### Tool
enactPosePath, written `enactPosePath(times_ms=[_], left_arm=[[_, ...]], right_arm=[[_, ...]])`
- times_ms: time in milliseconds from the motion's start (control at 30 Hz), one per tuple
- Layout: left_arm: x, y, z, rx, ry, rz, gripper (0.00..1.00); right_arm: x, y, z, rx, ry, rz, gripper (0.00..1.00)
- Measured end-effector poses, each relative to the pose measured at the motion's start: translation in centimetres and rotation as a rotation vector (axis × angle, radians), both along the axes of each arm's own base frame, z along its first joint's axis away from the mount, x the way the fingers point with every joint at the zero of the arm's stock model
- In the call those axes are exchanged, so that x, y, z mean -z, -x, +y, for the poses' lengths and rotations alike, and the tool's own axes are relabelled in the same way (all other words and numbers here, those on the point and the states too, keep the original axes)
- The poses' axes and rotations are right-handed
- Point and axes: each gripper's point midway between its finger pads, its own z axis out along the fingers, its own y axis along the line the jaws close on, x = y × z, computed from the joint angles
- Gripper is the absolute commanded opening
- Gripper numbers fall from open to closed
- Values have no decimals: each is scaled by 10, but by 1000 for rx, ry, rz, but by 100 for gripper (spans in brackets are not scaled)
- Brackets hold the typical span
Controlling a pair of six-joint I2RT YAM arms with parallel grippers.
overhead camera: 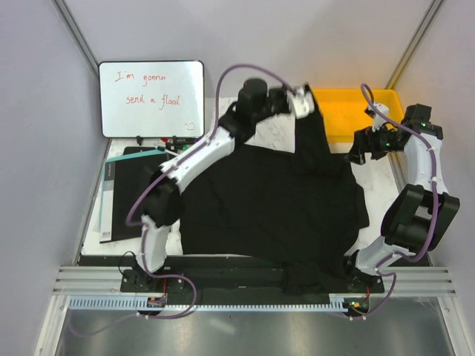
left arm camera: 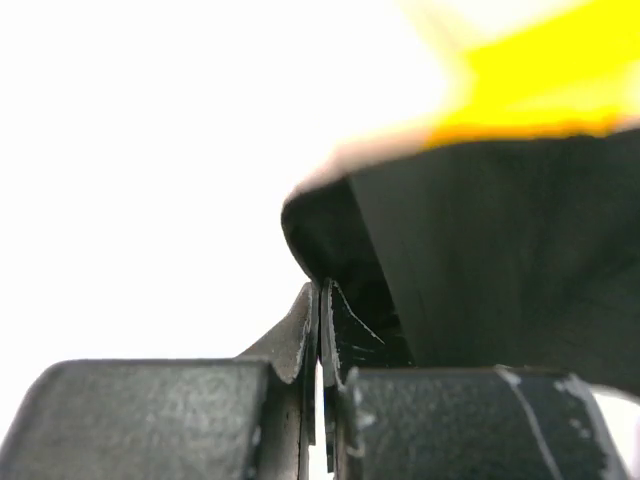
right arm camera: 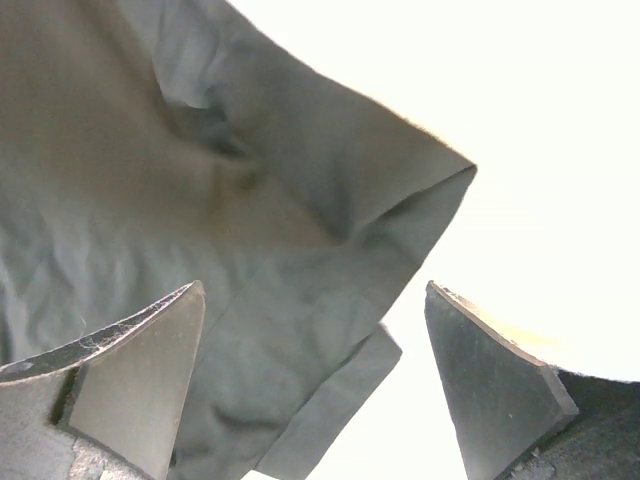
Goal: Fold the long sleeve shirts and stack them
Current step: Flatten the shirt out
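The shirt (overhead camera: 274,208) is spread across the table (overhead camera: 382,176), its far edge thinly pinched by the clenched left gripper (overhead camera: 303,102), the right gripper (overhead camera: 358,152) released at its right edge, so cloth may be lost if tugged.

The long sleeve shirt (overhead camera: 274,200) lies spread across the middle of the desk (overhead camera: 382,178). Left hand (overhead camera: 304,104) at its far edge, right hand (overhead camera: 356,154) just beside its right edge. Behind that, a bin (overhead camera: 356,111). Far left, a writing board (overhead camera: 151,98), with a flat board (overhead camera: 126,196) before it.
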Motion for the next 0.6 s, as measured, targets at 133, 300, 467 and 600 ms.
enactPosePath(times_ms=[133, 300, 467, 600], left_arm=[[-36, -133, 11, -186, 151, -159, 4], [74, -184, 34, -291, 49, -96, 2], [207, -163, 44, -294, -117, 95, 3], [232, -140, 56, -286, -163, 181, 84]], right_arm=[[-20, -19, -12, 54, -18, -59, 98], [-19, -27, -9, 59, -51, -55, 98], [-5, -22, -4, 46, -63, -17, 96], [21, -6, 14, 0, -79, 53, 87]])
